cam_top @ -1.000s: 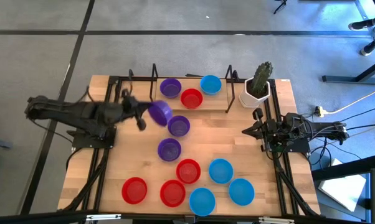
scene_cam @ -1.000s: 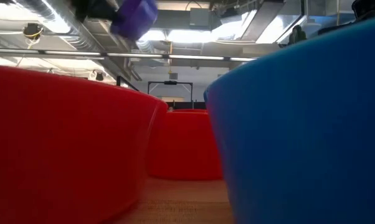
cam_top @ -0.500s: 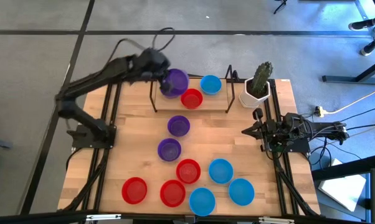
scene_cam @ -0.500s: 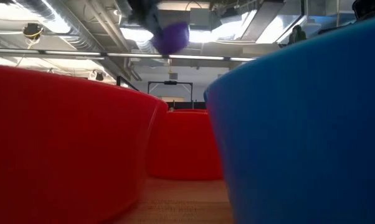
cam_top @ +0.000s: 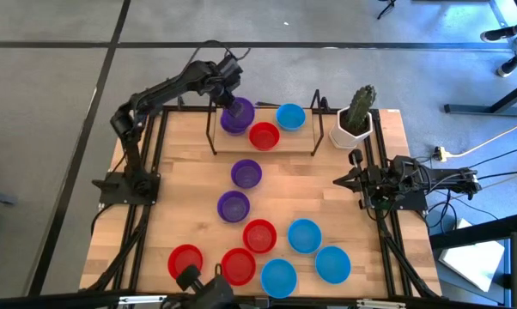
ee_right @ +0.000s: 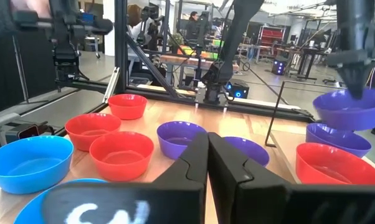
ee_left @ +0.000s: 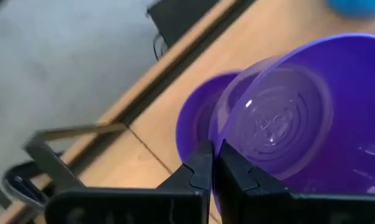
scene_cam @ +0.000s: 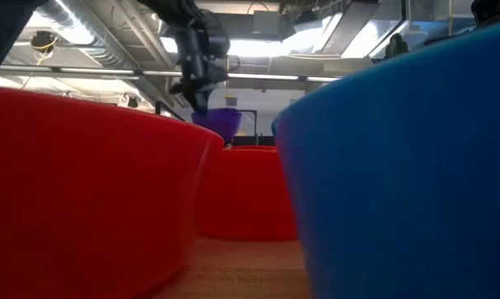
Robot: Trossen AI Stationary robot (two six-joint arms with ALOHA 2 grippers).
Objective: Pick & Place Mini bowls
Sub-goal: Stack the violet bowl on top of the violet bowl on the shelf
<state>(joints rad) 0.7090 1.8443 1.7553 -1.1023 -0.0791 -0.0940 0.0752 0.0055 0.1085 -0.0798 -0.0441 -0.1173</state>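
Note:
My left gripper [cam_top: 234,105] [ee_left: 213,152] is at the far edge of the table, shut on a purple mini bowl [cam_top: 240,113] [scene_cam: 222,124]. That bowl hangs right over a second purple bowl [ee_left: 197,118] [ee_right: 337,138], which stands inside the black wire frame beside a red bowl [cam_top: 264,136] and a light blue one [cam_top: 290,116]. Two more purple bowls [cam_top: 246,173] [cam_top: 234,206] stand mid-table. Red bowls [cam_top: 238,266] and blue bowls [cam_top: 304,235] cluster at the near edge. My right gripper [cam_top: 349,181] [ee_right: 206,158] waits shut at the table's right side. My left gripper pinches the purple bowl's rim [ee_left: 220,134] between its two fingers, coming from above and pointing down. The bowl is lifted clear, mouth up, and hangs below the fingers [scene_cam: 202,79], a small gap above the purple bowl beneath it [ee_right: 352,106].
A white pot with a green cactus [cam_top: 355,120] stands at the far right corner, just outside the black wire frame [cam_top: 317,120]. Bare wood lies along the table's left side [cam_top: 173,197] and between the mid-table bowls and my right arm.
My left gripper has carried the purple bowl from the table's left-middle toward the far edge. It has then come down over the purple bowl inside the wire frame. It has stayed shut on the bowl. My right arm has kept still.

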